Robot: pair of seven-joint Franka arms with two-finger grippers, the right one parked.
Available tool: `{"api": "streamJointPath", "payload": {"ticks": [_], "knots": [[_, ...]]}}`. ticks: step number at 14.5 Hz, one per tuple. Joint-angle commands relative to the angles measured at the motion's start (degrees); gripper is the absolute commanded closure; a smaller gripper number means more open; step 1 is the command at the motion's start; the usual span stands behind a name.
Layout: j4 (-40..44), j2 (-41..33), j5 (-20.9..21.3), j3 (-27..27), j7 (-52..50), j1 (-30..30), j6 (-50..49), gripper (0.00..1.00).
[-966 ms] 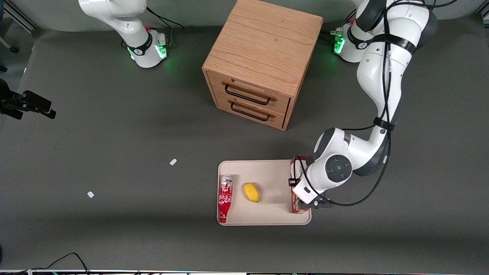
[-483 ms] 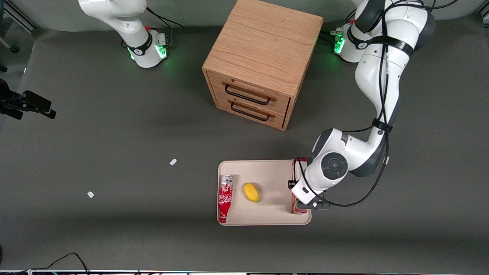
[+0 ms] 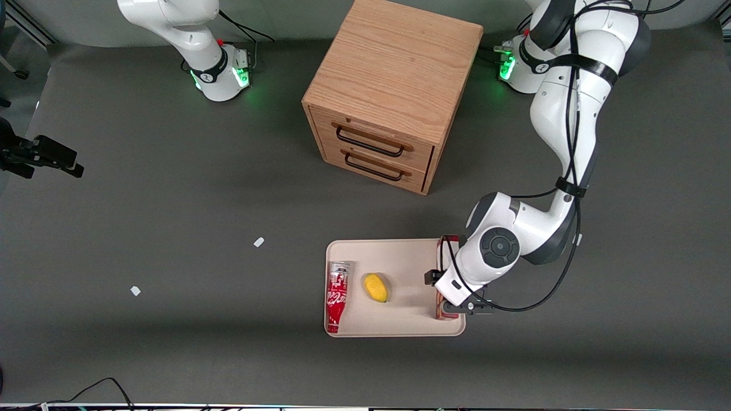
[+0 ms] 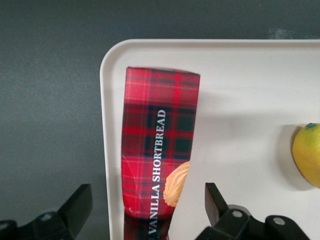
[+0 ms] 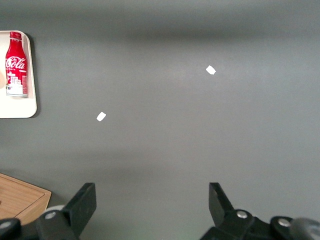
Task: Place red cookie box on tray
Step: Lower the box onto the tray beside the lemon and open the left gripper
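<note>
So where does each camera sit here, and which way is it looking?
Front: high up, facing both arms, looking down on the tray and drawers; left arm bent over the tray.
Left wrist: looks down past the open end effector onto the box and lemon.
Right wrist: parked, looks down at the table.
Shared: all three show the tray.

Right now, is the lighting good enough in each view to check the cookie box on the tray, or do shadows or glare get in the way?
Left wrist view: even light, the cookie box print sharp, a soft shadow on the tray beside it, the open gripper straddling it. Front view: the arm hides most of the box; a broad soft shadow band crosses the table. No glare in either.
</note>
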Motion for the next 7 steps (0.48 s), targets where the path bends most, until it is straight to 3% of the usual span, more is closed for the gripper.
{"api": "streamJointPath", "payload": {"ticks": [1,4,6,7], "knots": [[-0.87,-2.88,0.57,0.85,-1.79,-0.55,-0.76,0.0],[-0.96,-6.03,-4.08,0.85,-1.61,-0.29,-2.51,0.0],[-1.31,-9.98,-4.61,0.67,-0.74,1.02,-7.94,0.0],[-2.19,-12.27,-6.88,0.67,0.83,2.07,-10.67,0.0]]}}
